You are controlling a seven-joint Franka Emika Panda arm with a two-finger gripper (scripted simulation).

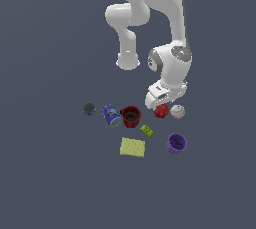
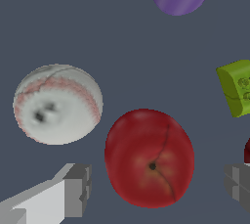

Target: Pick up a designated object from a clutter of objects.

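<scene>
The designated object, a glossy bright-red apple-like ball (image 2: 149, 158) with a dimpled top, lies between my two spread fingers (image 2: 78, 189). My gripper (image 2: 158, 186) is open around it, and neither finger touches it. In the exterior view the red ball (image 1: 161, 111) sits just under the gripper (image 1: 159, 102), whose fingertips are hidden behind the hand. The clutter of objects surrounds it: a white ball with red stitching (image 2: 57, 103) lies close beside it.
In the exterior view a dark red mug (image 1: 131, 116), a blue can (image 1: 110, 115) and a dark round piece (image 1: 89, 108) lie toward the left. A green block (image 1: 146, 131), yellow sponge (image 1: 132, 147) and purple cup (image 1: 176, 143) sit nearer the front.
</scene>
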